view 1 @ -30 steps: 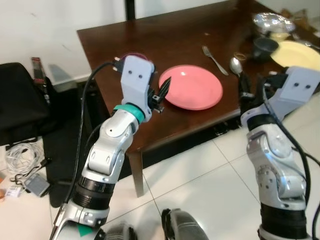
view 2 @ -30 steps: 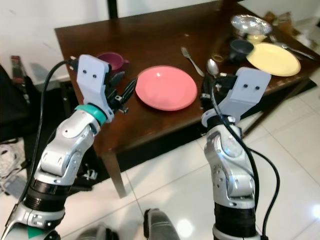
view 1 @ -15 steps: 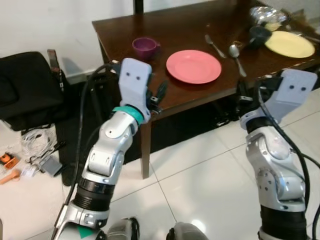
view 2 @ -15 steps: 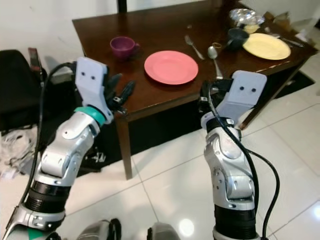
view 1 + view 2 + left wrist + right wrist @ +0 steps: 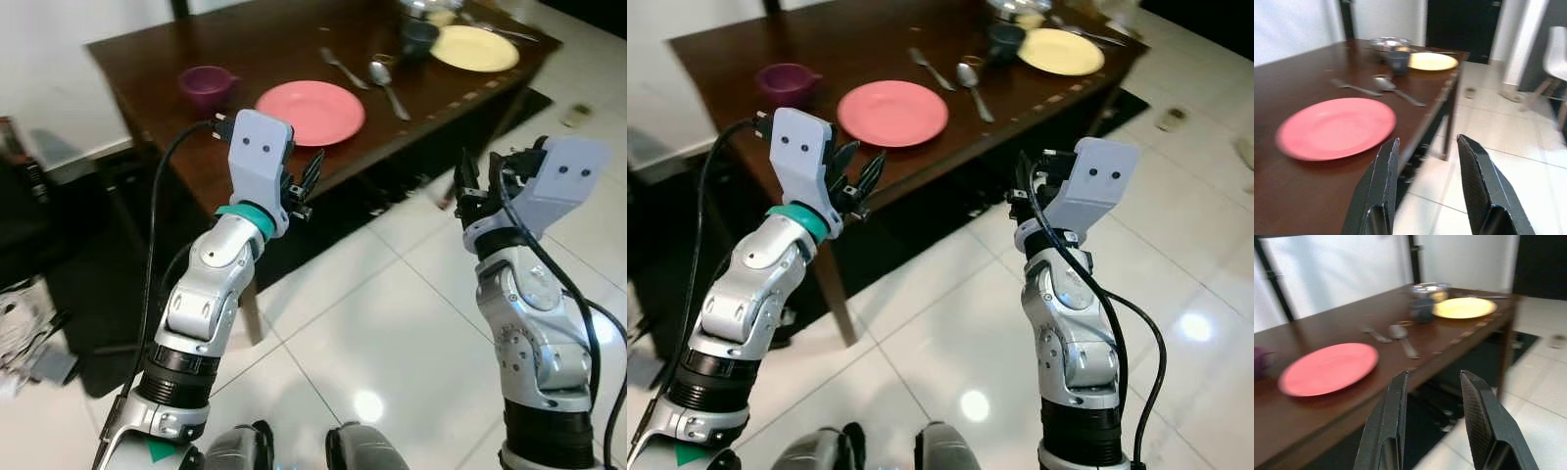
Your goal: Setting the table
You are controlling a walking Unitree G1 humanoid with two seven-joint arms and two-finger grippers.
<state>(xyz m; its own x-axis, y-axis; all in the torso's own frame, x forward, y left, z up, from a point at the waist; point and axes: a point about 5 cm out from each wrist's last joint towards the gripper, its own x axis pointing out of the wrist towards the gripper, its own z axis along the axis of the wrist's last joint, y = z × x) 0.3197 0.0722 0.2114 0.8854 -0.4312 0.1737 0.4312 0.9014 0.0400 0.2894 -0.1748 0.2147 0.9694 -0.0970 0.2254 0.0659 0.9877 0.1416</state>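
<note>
I am holding both end effectors, left [image 5: 312, 182] and right [image 5: 1432, 426], open and empty, judging the pink plate [image 5: 310, 112] on the worktop [image 5: 147, 69] stiff, slick, breakable: pinching its rim looks best.

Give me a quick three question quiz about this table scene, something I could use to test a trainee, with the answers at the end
1. True or false: the left hand is holding the fork.
2. Multiple choice: what lies directly beside the fork on the wooden table? A) a knife B) a spoon C) a napkin
3. Fill in: the purple cup sits on the robot's ____ side of the pink plate.

Key
1. False. Both the left hand and the right hand are open, empty and short of the table.
2. B, the spoon, lying between the fork and the yellow plate.
3. Left.
</note>
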